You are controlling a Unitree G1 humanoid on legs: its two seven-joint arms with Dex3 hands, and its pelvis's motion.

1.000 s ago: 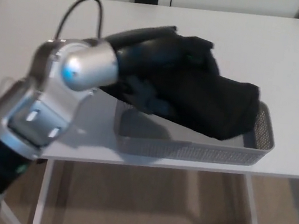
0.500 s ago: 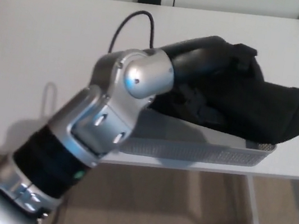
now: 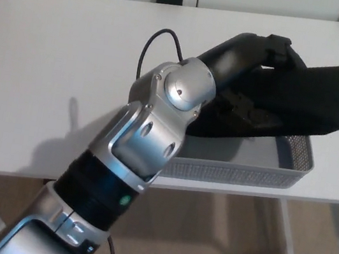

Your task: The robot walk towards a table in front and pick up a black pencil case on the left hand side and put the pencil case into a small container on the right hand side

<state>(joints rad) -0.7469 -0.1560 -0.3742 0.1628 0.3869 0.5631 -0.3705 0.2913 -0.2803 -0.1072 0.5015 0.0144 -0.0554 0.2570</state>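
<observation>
Container point(image 3: 239, 175) partly hidden, pencil case point(image 3: 318, 102) above

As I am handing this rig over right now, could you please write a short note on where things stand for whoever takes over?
Hands: the left hand is shut on the black fabric pencil case, with its arm stretched across the white table. The right hand is not in view.
Things: the case is held above the grey mesh container at the table's right front edge, and its right end juts past the rim in this view.
Done: pick-up and carry across.
Left: lower the case in, open the hand, withdraw.
</observation>
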